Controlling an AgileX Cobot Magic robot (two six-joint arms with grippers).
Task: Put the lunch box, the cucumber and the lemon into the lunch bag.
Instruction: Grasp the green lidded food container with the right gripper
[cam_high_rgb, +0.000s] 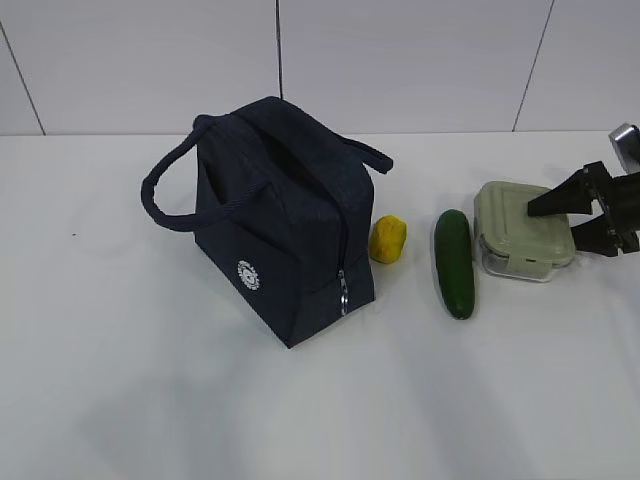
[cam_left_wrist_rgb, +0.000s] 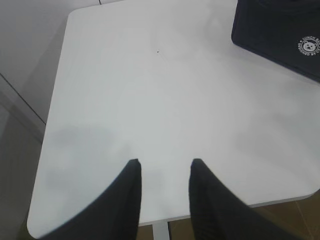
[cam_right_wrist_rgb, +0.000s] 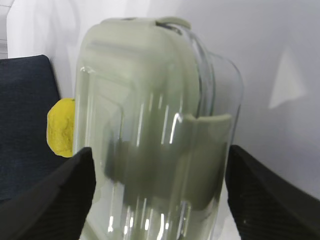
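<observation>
The lunch box (cam_high_rgb: 515, 225), clear with a sage-green clip lid, stands on the table at the right. My right gripper (cam_high_rgb: 551, 223) reaches in from the right and is open wide, one finger on each side of the box's right end. In the right wrist view the lunch box (cam_right_wrist_rgb: 150, 125) fills the space between the jaws of that gripper (cam_right_wrist_rgb: 159, 152). The cucumber (cam_high_rgb: 454, 262) lies left of the box, then the lemon (cam_high_rgb: 388, 240) (cam_right_wrist_rgb: 61, 127), then the navy lunch bag (cam_high_rgb: 285, 230) (cam_right_wrist_rgb: 25, 125). My left gripper (cam_left_wrist_rgb: 165, 162) is open and empty over the table, out of the exterior view.
Everything stands on a white table (cam_high_rgb: 150, 380) with a pale panelled wall (cam_high_rgb: 400, 60) behind it. The left wrist view shows the table's left and near edges (cam_left_wrist_rgb: 50, 125) and a corner of the lunch bag (cam_left_wrist_rgb: 280, 30) with its white logo.
</observation>
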